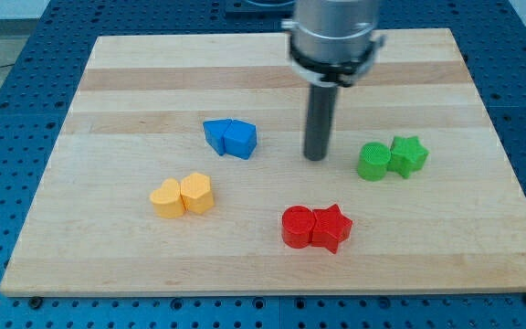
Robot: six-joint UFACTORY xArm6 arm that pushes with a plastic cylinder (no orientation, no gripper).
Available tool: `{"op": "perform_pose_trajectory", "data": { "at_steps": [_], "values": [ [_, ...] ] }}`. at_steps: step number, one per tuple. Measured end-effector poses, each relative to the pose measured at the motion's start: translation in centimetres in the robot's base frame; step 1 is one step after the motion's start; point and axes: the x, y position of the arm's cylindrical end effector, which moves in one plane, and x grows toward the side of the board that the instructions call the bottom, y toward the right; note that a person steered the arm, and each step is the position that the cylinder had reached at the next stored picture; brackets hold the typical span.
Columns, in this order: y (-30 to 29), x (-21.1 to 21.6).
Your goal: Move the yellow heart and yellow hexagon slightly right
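The yellow heart (196, 193) and the yellow hexagon (166, 198) lie touching each other at the board's lower left, the hexagon on the view's right. My tip (315, 157) rests on the board near the middle, well to the upper right of the yellow pair. It touches no block. It stands between the blue pair and the green pair.
Two blue blocks (230, 138) touch each other left of my tip. A green cylinder (372, 161) and a green star (408, 155) sit to its right. A red cylinder (297, 226) and a red star (331, 228) lie below it. The wooden board (263, 64) sits on a blue perforated table.
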Motion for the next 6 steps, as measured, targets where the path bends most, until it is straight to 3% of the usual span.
{"op": "perform_pose_trajectory", "data": {
  "at_steps": [6],
  "values": [
    [-18.9,3.3]
  ]
}}
